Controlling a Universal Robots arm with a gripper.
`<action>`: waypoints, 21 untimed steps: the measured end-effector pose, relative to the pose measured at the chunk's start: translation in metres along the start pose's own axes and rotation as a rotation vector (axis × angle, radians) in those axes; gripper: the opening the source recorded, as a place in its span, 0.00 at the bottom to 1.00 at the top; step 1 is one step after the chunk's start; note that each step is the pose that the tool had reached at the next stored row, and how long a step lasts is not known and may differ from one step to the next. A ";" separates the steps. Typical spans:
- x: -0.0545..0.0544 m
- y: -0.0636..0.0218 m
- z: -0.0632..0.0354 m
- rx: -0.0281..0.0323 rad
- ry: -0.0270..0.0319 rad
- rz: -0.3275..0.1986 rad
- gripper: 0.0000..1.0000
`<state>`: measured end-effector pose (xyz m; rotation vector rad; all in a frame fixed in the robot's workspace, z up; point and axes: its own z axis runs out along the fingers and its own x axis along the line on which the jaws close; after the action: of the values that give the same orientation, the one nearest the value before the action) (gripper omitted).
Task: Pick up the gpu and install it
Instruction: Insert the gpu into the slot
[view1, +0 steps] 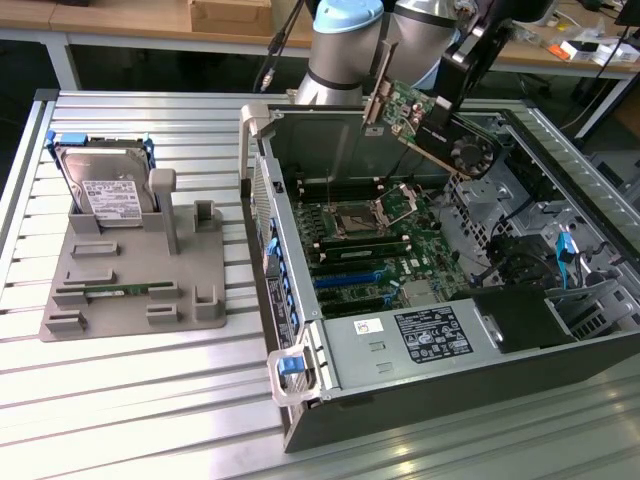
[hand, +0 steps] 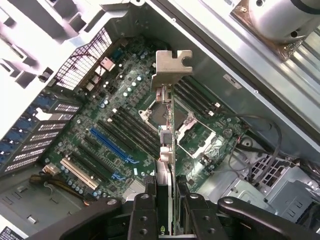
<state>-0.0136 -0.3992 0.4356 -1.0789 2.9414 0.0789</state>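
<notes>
Gpu (view1: 433, 128) | your claw (hand: 168, 201) is clamped on it, above the open case (view1: 450, 392); pickup done | not yet seated on motherboard (view1: 375, 245)

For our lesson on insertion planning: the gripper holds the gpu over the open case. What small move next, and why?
Probably lower it toward the blue slot: the gpu, clamped in the gripper, hangs tilted, clear above the motherboard.

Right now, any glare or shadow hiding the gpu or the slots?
Exterior view: gpu evenly lit above the case; reflections streak the table slats. Wrist view: the area past the vent grille is washed out, gripper dark, but the bracket and blue slot are well lit.
</notes>
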 end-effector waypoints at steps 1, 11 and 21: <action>0.000 0.0000 0.0000 -0.0003 0.0005 -0.011 0.27; -0.001 -0.0004 0.0000 -0.0041 0.0075 -0.169 0.27; -0.001 -0.0007 0.0000 -0.0091 0.0167 -0.373 0.27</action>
<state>-0.0125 -0.3992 0.4356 -1.6106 2.6983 0.0800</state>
